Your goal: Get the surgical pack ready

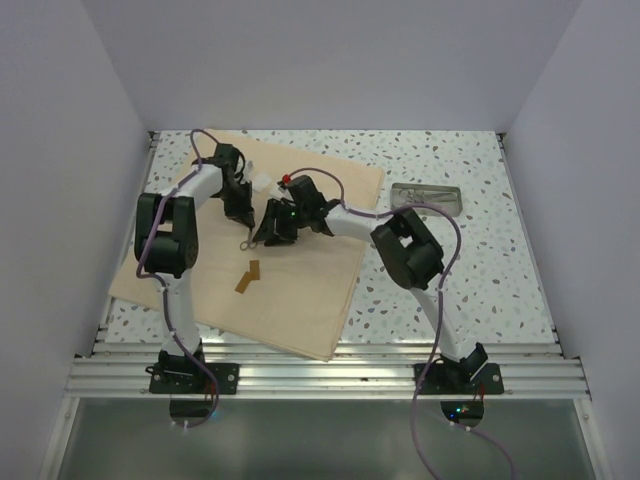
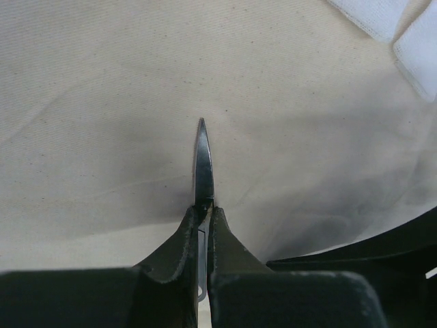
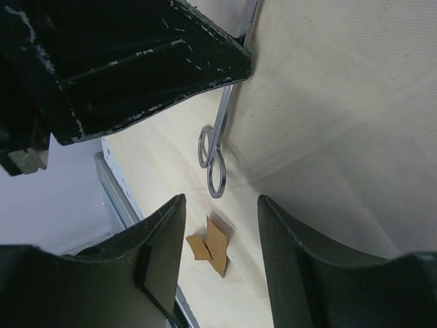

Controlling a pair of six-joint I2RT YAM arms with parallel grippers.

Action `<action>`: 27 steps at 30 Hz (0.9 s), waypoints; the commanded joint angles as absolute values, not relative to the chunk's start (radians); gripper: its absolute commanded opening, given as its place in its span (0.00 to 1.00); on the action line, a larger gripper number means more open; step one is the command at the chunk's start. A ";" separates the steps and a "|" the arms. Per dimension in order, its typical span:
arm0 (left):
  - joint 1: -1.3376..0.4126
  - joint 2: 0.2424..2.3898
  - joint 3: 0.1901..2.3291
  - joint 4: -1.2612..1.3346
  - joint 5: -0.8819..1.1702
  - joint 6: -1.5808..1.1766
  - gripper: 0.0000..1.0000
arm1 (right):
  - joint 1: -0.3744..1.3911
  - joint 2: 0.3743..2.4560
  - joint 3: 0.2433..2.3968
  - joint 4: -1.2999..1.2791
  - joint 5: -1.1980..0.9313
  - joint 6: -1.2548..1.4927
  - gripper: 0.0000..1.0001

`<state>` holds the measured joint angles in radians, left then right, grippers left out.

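A large tan fabric sheet (image 1: 300, 260) lies spread on the table's left half. My left gripper (image 1: 240, 212) is shut on a steel scissor-like instrument (image 2: 203, 160). Its pointed tip sticks out past the fingers just above the sheet (image 2: 102, 102). Its ring handles (image 1: 243, 241) show in the right wrist view (image 3: 213, 164). My right gripper (image 1: 268, 232) is open and empty (image 3: 220, 199), close beside the left one and over the sheet (image 3: 341, 102). White gauze squares (image 2: 372, 14) (image 1: 262, 183) lie on the sheet behind the left gripper.
Two small brown strips lie on the sheet toward the near side (image 3: 212, 246). A shallow grey metal tray (image 1: 452, 190) holding steel instruments stands on the speckled table at the right. A small red knob (image 1: 286, 180) sits on my right gripper.
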<state>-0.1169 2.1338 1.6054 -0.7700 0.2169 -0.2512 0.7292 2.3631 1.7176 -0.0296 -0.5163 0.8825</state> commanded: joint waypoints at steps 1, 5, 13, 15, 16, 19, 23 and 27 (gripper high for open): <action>-0.112 2.180 1.563 -0.750 0.268 -0.258 0.00 | 0.747 2.391 1.795 0.003 -0.511 0.914 0.50; -0.107 2.175 1.559 -0.744 0.276 -0.259 0.00 | 0.761 2.433 1.827 0.014 -0.499 0.948 0.49; -0.104 2.158 1.560 -0.749 0.293 -0.265 0.00 | 0.776 2.532 1.957 0.003 -0.483 1.009 0.38; -0.100 2.149 1.563 -0.749 0.304 -0.273 0.00 | 0.775 2.548 1.973 0.003 -0.494 1.034 0.32; -0.098 2.142 1.565 -0.747 0.316 -0.278 0.00 | 0.776 2.552 1.976 0.003 -0.497 1.043 0.18; -0.091 2.097 1.581 -0.749 0.319 -0.296 0.17 | 0.776 2.548 1.986 0.005 -0.506 1.052 0.00; -0.081 2.022 1.621 -0.755 0.255 -0.328 0.42 | 0.767 2.502 1.985 0.003 -0.520 1.049 0.00; -0.081 1.889 1.625 -0.707 0.131 -0.396 0.53 | 0.726 2.393 1.899 0.034 -0.528 1.080 0.00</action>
<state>-0.0860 2.0628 1.5948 -0.7597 0.2207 -0.3252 0.7609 2.5343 1.9316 -0.0109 -0.5175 1.0534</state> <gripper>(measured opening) 0.510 0.026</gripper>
